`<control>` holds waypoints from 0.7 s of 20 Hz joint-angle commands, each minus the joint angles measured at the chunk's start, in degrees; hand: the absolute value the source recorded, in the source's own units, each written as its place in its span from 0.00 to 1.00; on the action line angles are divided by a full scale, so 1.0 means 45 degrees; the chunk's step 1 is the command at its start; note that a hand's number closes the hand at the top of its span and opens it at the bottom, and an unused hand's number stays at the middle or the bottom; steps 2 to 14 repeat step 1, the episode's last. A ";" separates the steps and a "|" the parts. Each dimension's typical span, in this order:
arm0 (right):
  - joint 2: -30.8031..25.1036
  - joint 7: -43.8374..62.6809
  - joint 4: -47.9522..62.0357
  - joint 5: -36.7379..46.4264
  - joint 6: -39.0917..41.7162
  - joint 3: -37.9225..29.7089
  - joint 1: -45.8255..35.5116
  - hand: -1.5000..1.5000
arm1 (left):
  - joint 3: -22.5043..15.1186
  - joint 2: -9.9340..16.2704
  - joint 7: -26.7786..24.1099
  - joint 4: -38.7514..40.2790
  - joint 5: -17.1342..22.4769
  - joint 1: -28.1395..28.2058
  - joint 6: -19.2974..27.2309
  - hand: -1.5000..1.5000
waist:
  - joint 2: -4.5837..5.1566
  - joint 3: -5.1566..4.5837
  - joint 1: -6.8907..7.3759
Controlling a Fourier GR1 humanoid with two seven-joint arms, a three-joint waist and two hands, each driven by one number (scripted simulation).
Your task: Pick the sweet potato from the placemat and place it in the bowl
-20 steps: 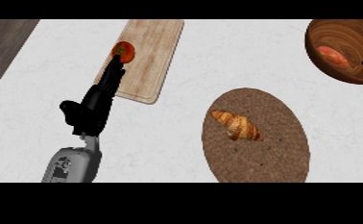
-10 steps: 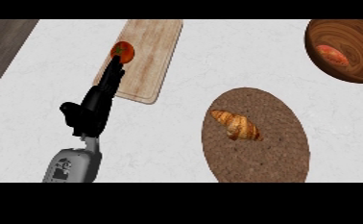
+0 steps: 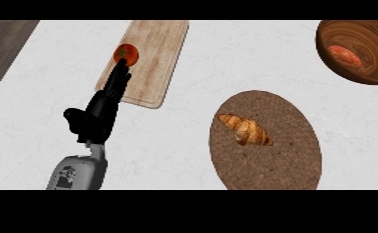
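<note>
I saw one grey forearm [image 3: 76, 171] entering from the lower edge at the view's left side. Its black left hand [image 3: 100, 111] was stretched out with straight fingers and held nothing; the thumb stuck out toward the left. The fingertips [image 3: 120, 66] reached the lower edge of a red tomato [image 3: 126, 54], apparently touching it. The tomato lay on a light wooden cutting board [image 3: 155, 57], near the board's left edge.

Right of the hand, well apart from it, I noted a round brown woven placemat [image 3: 273, 152] on the white counter [image 3: 207, 77]. A croissant [image 3: 245, 129] lay on the placemat's upper left part.

Farthest off, at the upper right, a dark wooden bowl [image 3: 336, 32] was cut by the view's edge. The sweet potato [image 3: 345, 55], orange-red, lay inside the bowl. I did not see the right hand in the view.
</note>
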 commanded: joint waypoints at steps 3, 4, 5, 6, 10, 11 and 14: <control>-0.0257 -0.1957 -0.0186 -0.0189 0.2750 -0.0036 0.0594 0.00 | -0.0118 0.0020 -0.0371 0.0099 -0.0112 0.0360 -0.0060 0.50 | 0.0009 -0.0005 0.0003; -0.0257 -0.1957 -0.0186 -0.0189 0.2750 -0.0036 0.0594 0.00 | -0.0118 0.0020 -0.0371 0.0099 -0.0112 0.0360 -0.0060 0.50 | 0.0009 -0.0005 0.0003; -0.0257 -0.1957 -0.0186 -0.0189 0.2750 -0.0036 0.0594 0.00 | -0.0118 0.0020 -0.0371 0.0099 -0.0112 0.0360 -0.0060 0.50 | 0.0009 -0.0005 0.0003; -0.0257 -0.1957 -0.0186 -0.0189 0.2750 -0.0036 0.0594 0.00 | -0.0118 0.0020 -0.0371 0.0099 -0.0112 0.0360 -0.0060 0.50 | 0.0009 -0.0005 0.0003; -0.0257 -0.1957 -0.0186 -0.0189 0.2750 -0.0036 0.0594 0.00 | -0.0118 0.0020 -0.0371 0.0099 -0.0112 0.0360 -0.0060 0.50 | 0.0009 -0.0005 0.0003; -0.0257 -0.1957 -0.0186 -0.0189 0.2750 -0.0036 0.0594 0.00 | -0.0118 0.0020 -0.0371 0.0099 -0.0112 0.0360 -0.0060 0.50 | 0.0009 -0.0005 0.0003; -0.0257 -0.1957 -0.0186 -0.0189 0.2750 -0.0036 0.0594 0.00 | -0.0118 0.0020 -0.0371 0.0099 -0.0112 0.0360 -0.0060 0.50 | 0.0009 -0.0005 0.0003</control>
